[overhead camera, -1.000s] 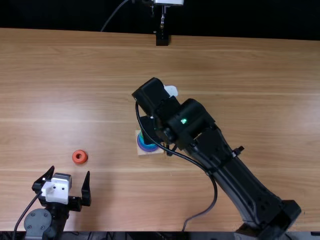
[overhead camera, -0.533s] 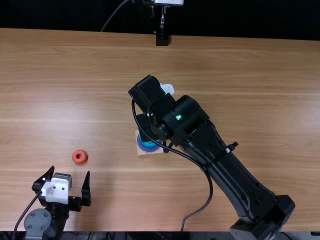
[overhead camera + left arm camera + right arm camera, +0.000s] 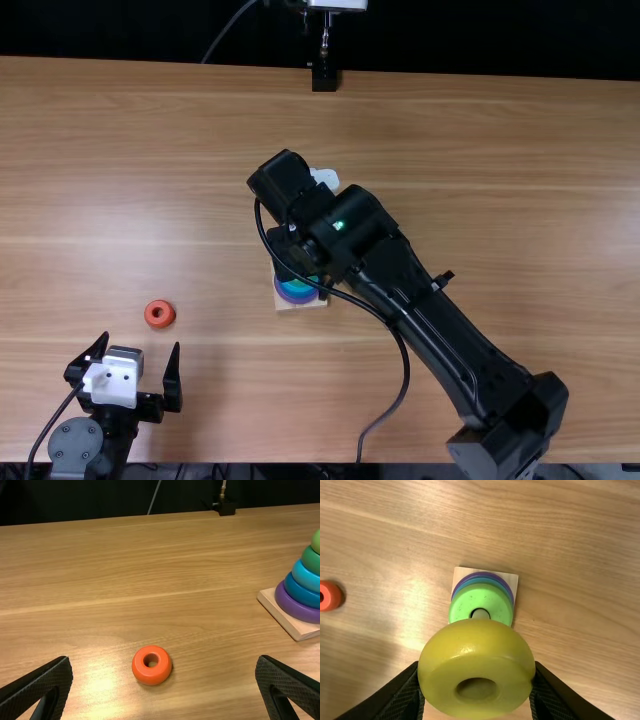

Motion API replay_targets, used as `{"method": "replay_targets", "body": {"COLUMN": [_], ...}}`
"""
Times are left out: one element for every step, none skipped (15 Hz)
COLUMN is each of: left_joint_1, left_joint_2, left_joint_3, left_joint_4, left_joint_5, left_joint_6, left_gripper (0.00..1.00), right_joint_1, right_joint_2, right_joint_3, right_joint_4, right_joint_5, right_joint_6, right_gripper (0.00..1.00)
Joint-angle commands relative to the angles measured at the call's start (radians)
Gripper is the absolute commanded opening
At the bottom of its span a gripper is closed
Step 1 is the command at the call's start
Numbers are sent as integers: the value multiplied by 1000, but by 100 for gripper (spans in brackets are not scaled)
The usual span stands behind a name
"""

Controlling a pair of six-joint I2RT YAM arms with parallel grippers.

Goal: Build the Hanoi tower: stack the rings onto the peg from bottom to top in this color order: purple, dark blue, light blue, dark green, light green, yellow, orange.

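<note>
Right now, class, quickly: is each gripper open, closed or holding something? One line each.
Left gripper: open, holding nothing.
Right gripper: closed on the yellow ring, one finger on either side.

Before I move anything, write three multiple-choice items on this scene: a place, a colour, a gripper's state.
1. Where does the orange ring lie?
A) around the peg
B) on the table
C) under the purple ring

2. What does the right gripper hold?
A) the yellow ring
B) the purple ring
C) the dark blue ring

3. How is the left gripper?
A) shut, empty
B) shut on a ring
C) open, empty

1: B, it sits on wood, apart from the tower.
2: A, yellow shows between the fingers.
3: C, its fingers stand wide apart, gripping nothing.
</note>
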Motion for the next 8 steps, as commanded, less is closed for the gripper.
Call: {"method": "replay_targets", "body": {"left_joint_1": [7,7,7,7,7,7,7,7], "left_joint_2": [-12,-12,-12,-12,-12,-12,-12,-12], "left_joint_3": [-110,-110,-110,-110,-110,-110,-110,-110], "left_joint_4": [-66,-66,-66,-68,-66,-66,-68,-68], "left_joint_5": [20,20,20,20,20,20,20,20], "left_joint_6": [14,14,14,14,14,14,14,14], "left_gripper": [100,100,100,100,100,100,100,100], "right_joint_1": [2,2,2,1,1,1,1,-1], "right_joint_2": [21,27,42,47,47,47,48,53], "right_joint_3": [43,58,63,74,89,95,97,97], "right_joint_4": [2,0,0,0,-6,-7,-9,-11], "right_joint_5": [2,2,2,2,2,2,2,2], "right_joint_6": [-14,-14,-14,-16,-16,-16,-16,-16], "right_gripper": [0,0,0,0,0,0,0,0]}}
